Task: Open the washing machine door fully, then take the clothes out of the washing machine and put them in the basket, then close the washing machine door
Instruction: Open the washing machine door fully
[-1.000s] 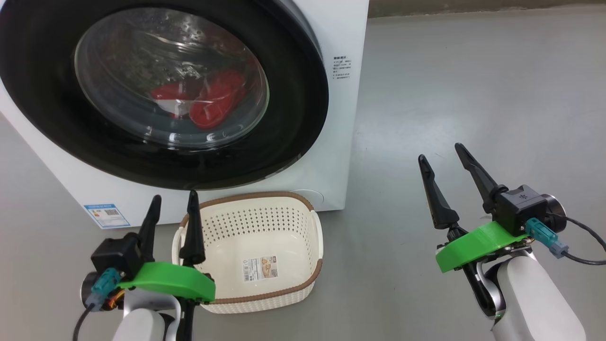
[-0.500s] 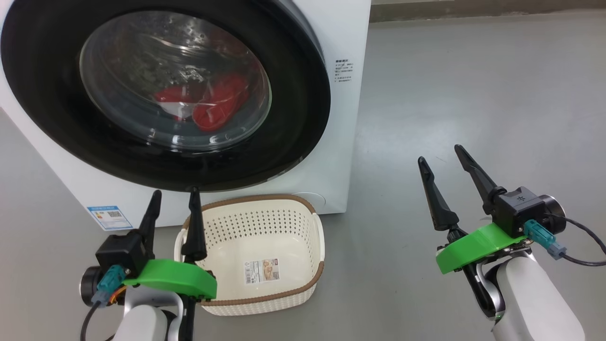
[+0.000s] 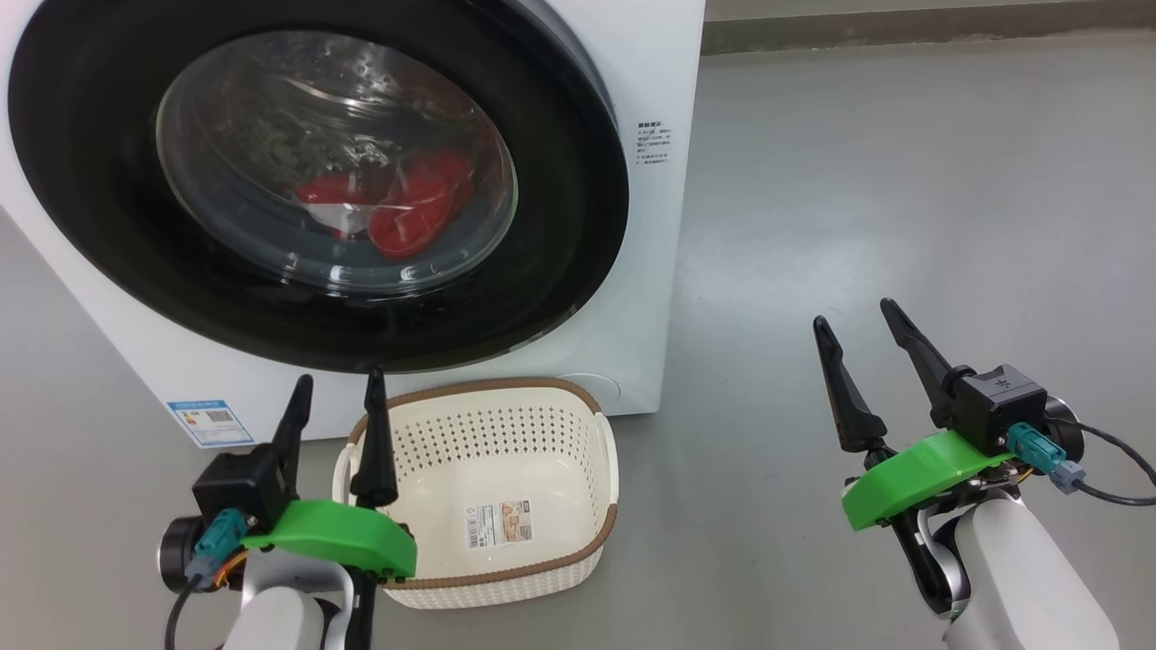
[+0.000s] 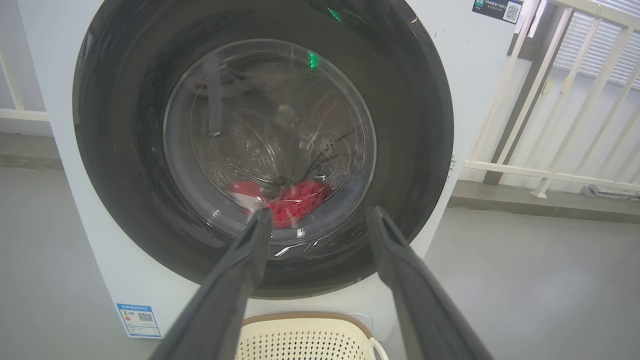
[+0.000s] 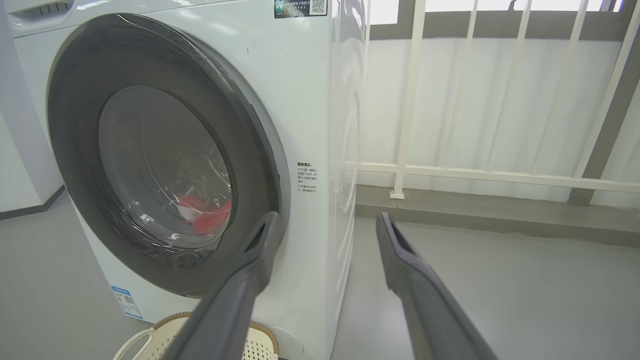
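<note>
1. The washer (image 3: 646, 298) is standing on the grey floor (image 3: 903, 181), and its door (image 3: 560, 226) is sitting shut against the front, with the black rim lying flush as far as the head view shows.
2. The clothes (image 3: 406, 212) are lying inside the drum, showing red through the lower part of the door's glass.
3. The basket (image 3: 488, 388) is sitting on the floor just in front of the washer, below the door's lower edge, with a paper label (image 3: 498, 524) lying on its bottom.
4. The left gripper (image 3: 339, 377) is hovering at the basket's left side with its fingers pointing up toward the door. Its jaws are standing wide apart and gripping nothing.
5. The right gripper (image 3: 854, 314) is hanging over bare floor, well to the right of both washer and basket. Its jaws are likewise spread wide, with nothing between them.
6. In the left wrist view the two fingers are framing the lower glass and the red clothes behind it, and the basket's rim is peeking in at the bottom edge.
7. In the right wrist view the fingers are straddling the washer's right front corner, with a white railing (image 5: 450, 170) running behind.
8. A small blue sticker (image 3: 208, 422) is showing at the washer's lower left corner.
</note>
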Robot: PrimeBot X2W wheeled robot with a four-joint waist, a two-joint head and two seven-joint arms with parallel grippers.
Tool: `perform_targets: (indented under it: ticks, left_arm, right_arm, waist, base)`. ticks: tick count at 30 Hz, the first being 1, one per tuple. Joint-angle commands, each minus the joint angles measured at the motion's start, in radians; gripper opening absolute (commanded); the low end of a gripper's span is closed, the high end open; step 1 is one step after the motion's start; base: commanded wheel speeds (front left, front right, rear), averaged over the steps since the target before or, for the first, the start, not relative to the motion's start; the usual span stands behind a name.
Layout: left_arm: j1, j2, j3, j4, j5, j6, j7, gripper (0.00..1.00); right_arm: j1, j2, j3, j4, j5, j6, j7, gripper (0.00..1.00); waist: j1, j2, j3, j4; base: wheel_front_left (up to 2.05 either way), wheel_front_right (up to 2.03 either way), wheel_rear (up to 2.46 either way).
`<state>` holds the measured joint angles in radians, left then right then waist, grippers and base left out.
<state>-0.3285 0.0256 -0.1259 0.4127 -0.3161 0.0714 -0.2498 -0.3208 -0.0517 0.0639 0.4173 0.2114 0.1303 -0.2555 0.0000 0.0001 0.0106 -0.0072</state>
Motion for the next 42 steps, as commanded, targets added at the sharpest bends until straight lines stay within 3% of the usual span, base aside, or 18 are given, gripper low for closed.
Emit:
perform_targets:
  ticks: [1, 26, 27, 29, 35, 42]
  left_arm:
    - [-0.026, 0.025, 0.026, -0.017, 0.004, 0.008, -0.012, 1.00]
    - [-0.028, 0.025, 0.020, -0.024, 0.002, -0.003, -0.012, 1.00]
    - [-0.029, 0.025, 0.018, -0.028, 0.001, -0.004, -0.012, 1.00]
    - [-0.031, 0.025, 0.013, -0.034, 0.000, -0.003, -0.012, 1.00]
    - [-0.039, 0.025, 0.004, -0.053, -0.004, -0.005, -0.012, 1.00]
    - [-0.057, 0.025, 0.002, -0.122, -0.006, -0.020, -0.012, 1.00]
  right_arm:
    - [-0.036, 0.001, 0.014, -0.014, 0.006, 0.000, -0.006, 1.00]
    - [-0.059, 0.001, 0.006, 0.023, 0.010, 0.000, -0.006, 1.00]
    - [-0.060, 0.001, 0.006, 0.025, 0.013, 0.000, -0.006, 0.92]
    - [-0.068, 0.001, 0.005, 0.029, 0.017, 0.000, -0.006, 0.00]
    - [-0.103, 0.001, 0.005, 0.032, 0.035, 0.000, -0.006, 0.00]
    - [-0.193, 0.001, 0.012, 0.039, 0.282, 0.000, -0.006, 0.00]
  waist:
    - [0.0000, -0.0001, -0.001, 0.000]
    - [0.0000, -0.0001, 0.020, 0.015]
    - [0.0000, -0.0001, 0.024, 0.019]
    - [0.0000, -0.0001, 0.034, 0.025]
    - [0.0000, -0.0001, 0.071, 0.041]
    - [0.0000, -0.0001, 0.158, 0.061]
  base:
    - [0.00, 0.00, 0.00]
    - [0.00, 0.00, 0.00]
    - [0.00, 0.00, 0.00]
    - [0.00, 0.00, 0.00]
    - [0.00, 0.00, 0.00]
    - [0.00, 0.00, 0.00]
